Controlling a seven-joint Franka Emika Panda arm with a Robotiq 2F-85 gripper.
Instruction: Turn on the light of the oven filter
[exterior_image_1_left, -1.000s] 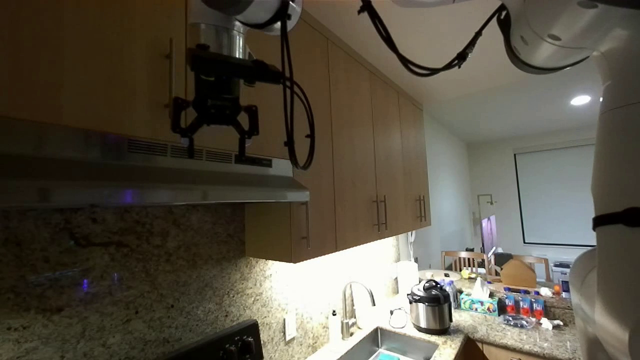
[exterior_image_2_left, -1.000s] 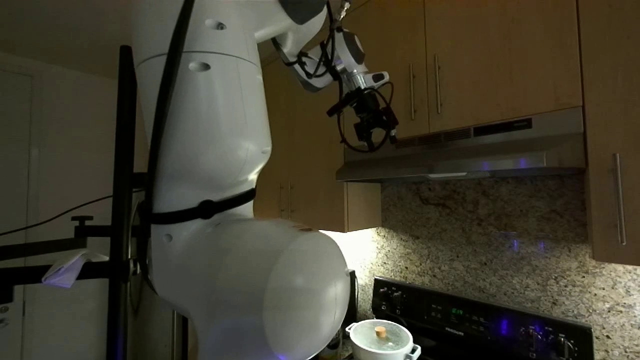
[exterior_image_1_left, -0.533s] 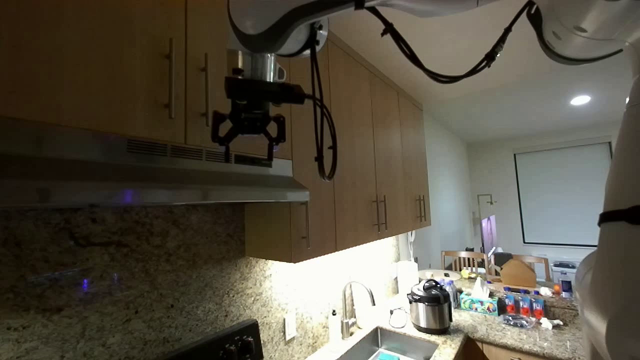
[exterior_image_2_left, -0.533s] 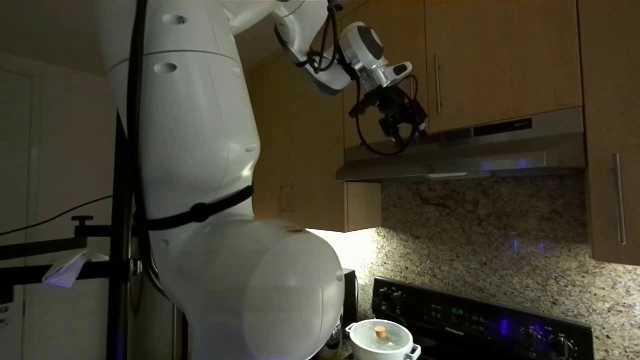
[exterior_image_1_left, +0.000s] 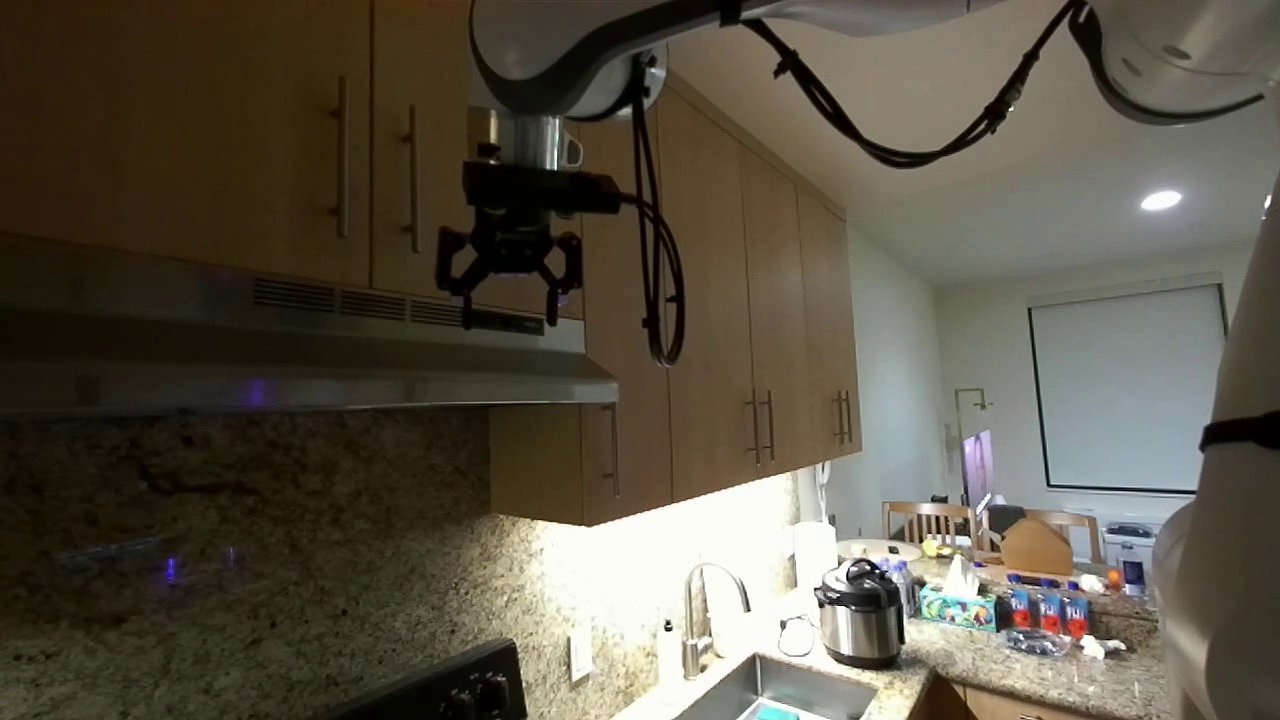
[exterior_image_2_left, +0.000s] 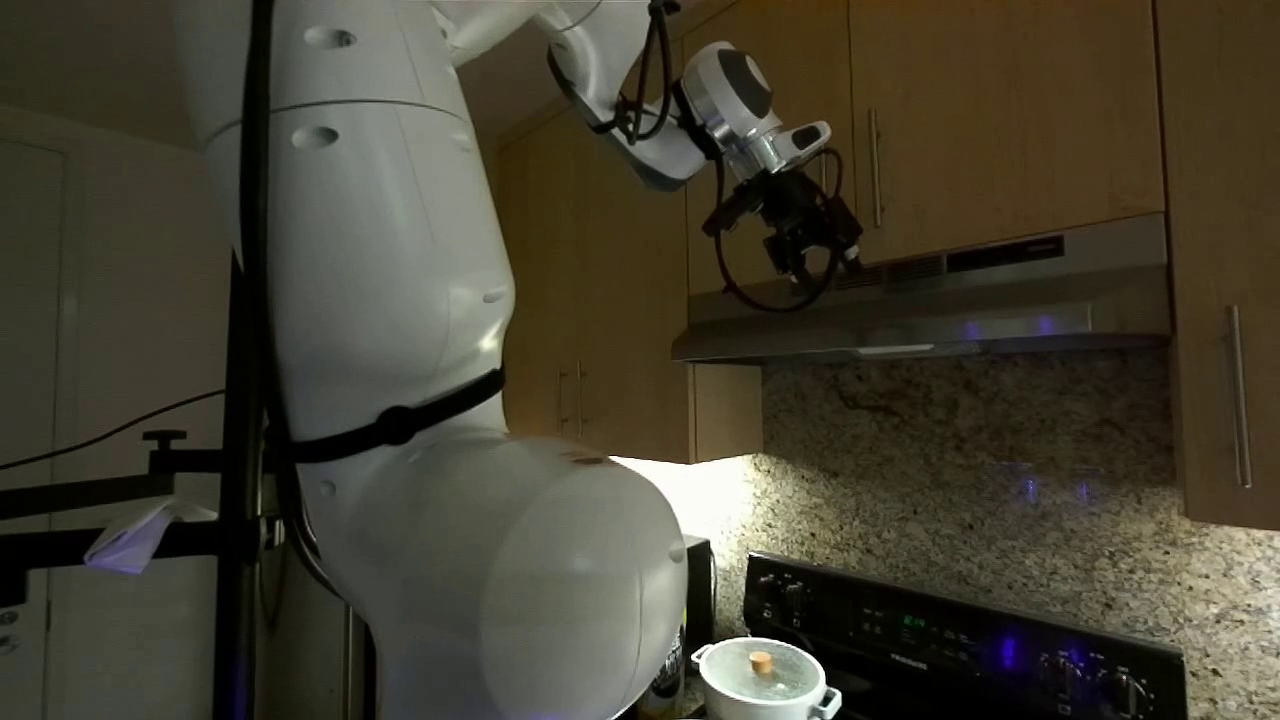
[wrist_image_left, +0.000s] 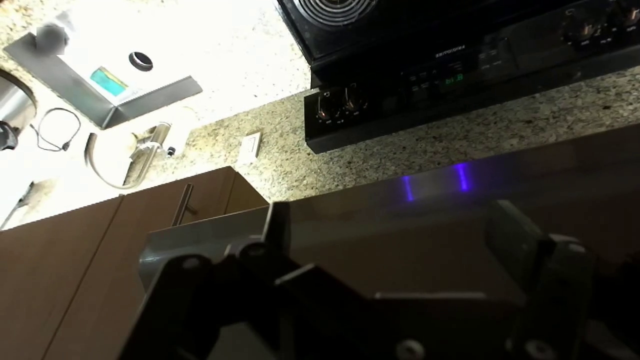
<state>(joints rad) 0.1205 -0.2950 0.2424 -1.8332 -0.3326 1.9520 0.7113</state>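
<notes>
The oven filter is a steel range hood under wooden cabinets, also seen in an exterior view and the wrist view. A black control strip sits right of its vents; it also shows in an exterior view, between my fingertips in the picture. My gripper is open and empty, pointing down in front of the hood's upper face. It also shows in an exterior view and the wrist view. The control strip is not visible in the wrist view. A pale panel shows under the hood.
Cabinet handles stand out beside my gripper. Below are the black stove panel and a white pot. A sink, faucet and pressure cooker stand to the side. Cables hang from my wrist.
My gripper has moved right in both exterior views, and slightly down and away from the camera in the view that faces the sink. Most movement came in the earlier half second. It stays open.
</notes>
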